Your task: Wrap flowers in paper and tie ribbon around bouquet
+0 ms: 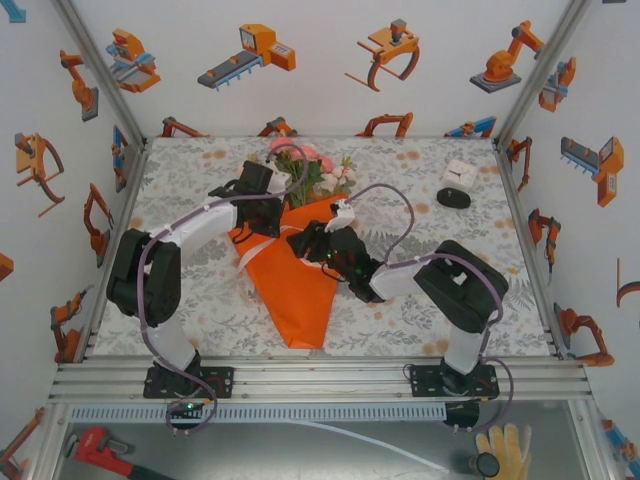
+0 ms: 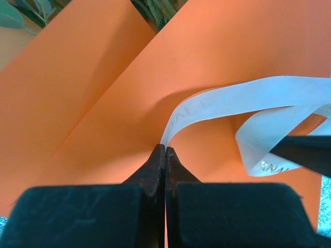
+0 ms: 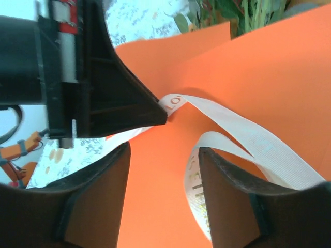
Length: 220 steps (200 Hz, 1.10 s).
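The bouquet is an orange paper (image 1: 300, 290) cone lying on the table, point toward me, with the flowers (image 1: 318, 165) and their green leaves (image 3: 243, 10) at its far wide end. A cream-white ribbon (image 2: 248, 95) loops over the paper's waist. My left gripper (image 2: 165, 148) is shut on one strand of the ribbon just above the paper (image 2: 103, 77); it sits at the cone's left side (image 1: 265, 228). My right gripper (image 3: 164, 150) stands open over the paper (image 3: 269, 67), facing the left gripper's tip, with a ribbon (image 3: 199, 191) loop resting against its right finger (image 3: 243, 206).
A small white box (image 1: 462, 174) and a black disc (image 1: 454, 197) sit at the back right of the floral cloth (image 1: 200, 300). A red wrench (image 1: 95, 447) and a yellow glove (image 1: 510, 445) lie below the table's front rail. Walls close in left, right and back.
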Each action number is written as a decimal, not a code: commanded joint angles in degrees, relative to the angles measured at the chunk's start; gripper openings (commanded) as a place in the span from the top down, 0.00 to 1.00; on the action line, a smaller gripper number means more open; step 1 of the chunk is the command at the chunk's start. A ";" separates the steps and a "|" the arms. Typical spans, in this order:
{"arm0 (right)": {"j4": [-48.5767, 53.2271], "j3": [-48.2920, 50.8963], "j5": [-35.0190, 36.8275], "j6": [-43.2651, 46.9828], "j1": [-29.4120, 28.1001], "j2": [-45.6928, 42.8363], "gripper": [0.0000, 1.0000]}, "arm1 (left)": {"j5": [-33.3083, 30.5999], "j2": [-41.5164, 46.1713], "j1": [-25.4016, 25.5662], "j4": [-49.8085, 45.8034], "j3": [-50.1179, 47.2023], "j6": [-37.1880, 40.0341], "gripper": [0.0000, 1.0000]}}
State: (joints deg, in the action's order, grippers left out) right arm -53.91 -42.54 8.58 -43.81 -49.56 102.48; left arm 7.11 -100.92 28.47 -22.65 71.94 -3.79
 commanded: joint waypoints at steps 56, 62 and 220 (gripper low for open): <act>23.12 1.64 1.11 1.98 1.28 -16.31 0.36 | 9.46 6.23 1.12 -3.52 4.48 -3.66 1.00; 25.38 1.67 0.56 1.66 1.91 -17.69 0.37 | 9.94 6.60 1.35 -3.70 4.96 -3.99 1.00; 19.88 12.26 -5.39 13.80 9.13 -21.12 0.37 | 26.73 2.23 13.05 -1.33 5.33 -0.31 0.90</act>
State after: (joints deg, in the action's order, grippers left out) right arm -22.15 -31.79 4.78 -38.24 -40.21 77.21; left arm 31.38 -97.47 41.91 -23.77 77.45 -6.26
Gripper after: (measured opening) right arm 0.634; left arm 0.096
